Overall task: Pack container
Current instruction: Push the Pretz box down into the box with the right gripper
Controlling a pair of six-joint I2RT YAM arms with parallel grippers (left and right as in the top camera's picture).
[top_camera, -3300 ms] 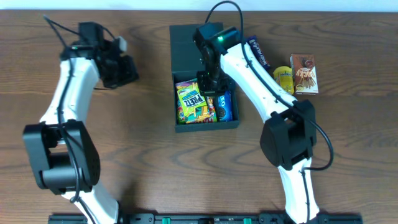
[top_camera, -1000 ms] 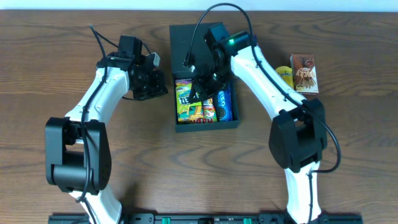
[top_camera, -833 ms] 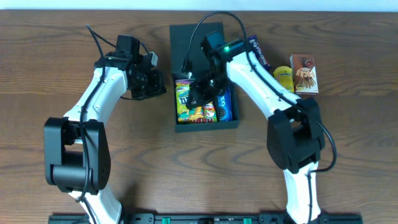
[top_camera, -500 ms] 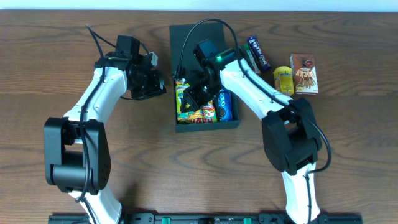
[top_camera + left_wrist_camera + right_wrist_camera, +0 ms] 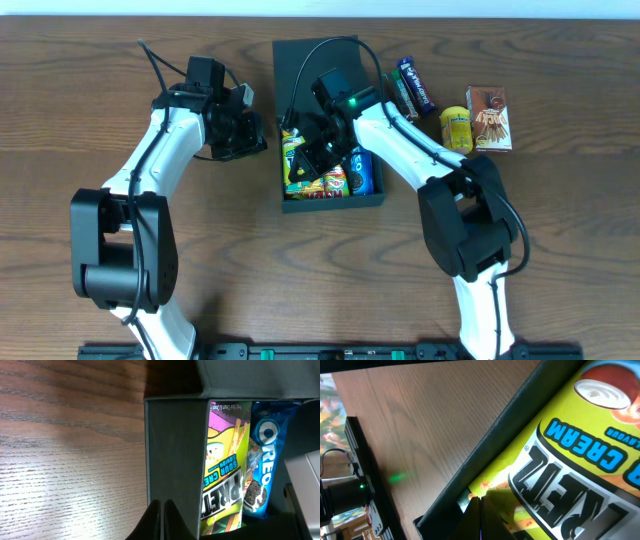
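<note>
Packing is partway: the container [image 5: 330, 200], upper centre of the overhead frame, holds pretzels [image 5: 303, 170] and Oreos [image 5: 362, 172], while 4 snacks [image 5: 457, 128] wait at upper right. We see the left claw [image 5: 161, 510] closed by the container's left wall and the right claw [image 5: 480, 510] closed over the pretzels. Neither one grips anything.

We record a robotics lab: wood-grain worktop [image 5: 560, 250], black mounting rail [image 5: 330, 352] at the bottom edge, two cabled white arms [image 5: 150, 165].
</note>
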